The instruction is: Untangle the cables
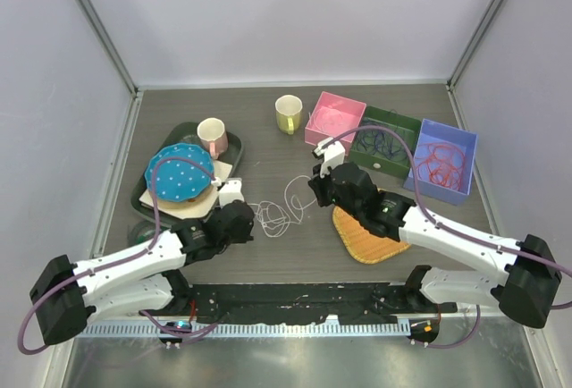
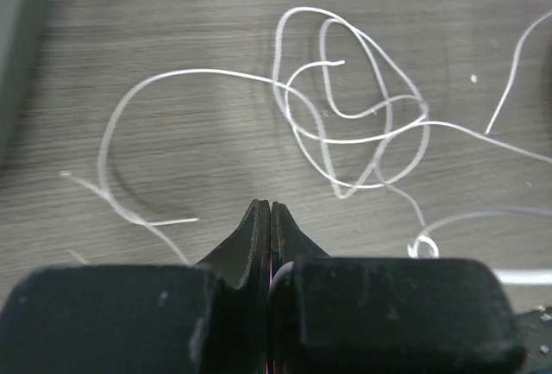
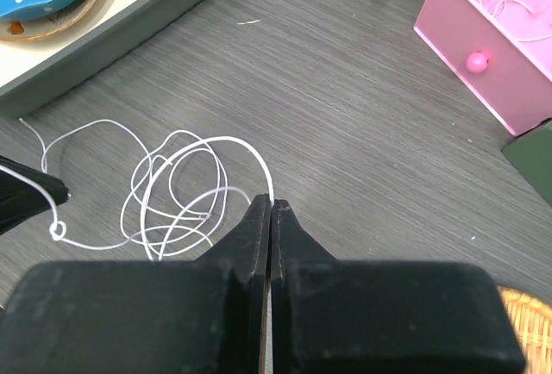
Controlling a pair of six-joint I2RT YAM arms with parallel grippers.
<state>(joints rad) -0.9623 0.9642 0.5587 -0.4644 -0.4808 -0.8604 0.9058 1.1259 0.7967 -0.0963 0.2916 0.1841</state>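
Mid-untangling, centre frame: your right gripper (image 3: 271,204) pinches the white cable (image 3: 226,140), left gripper (image 2: 270,206) closed on a strand of it; next, draw its loops apart.

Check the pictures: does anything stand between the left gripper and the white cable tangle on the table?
Nothing visible does. Only bare table lies between the shut left gripper and the white cable tangle just ahead of it.
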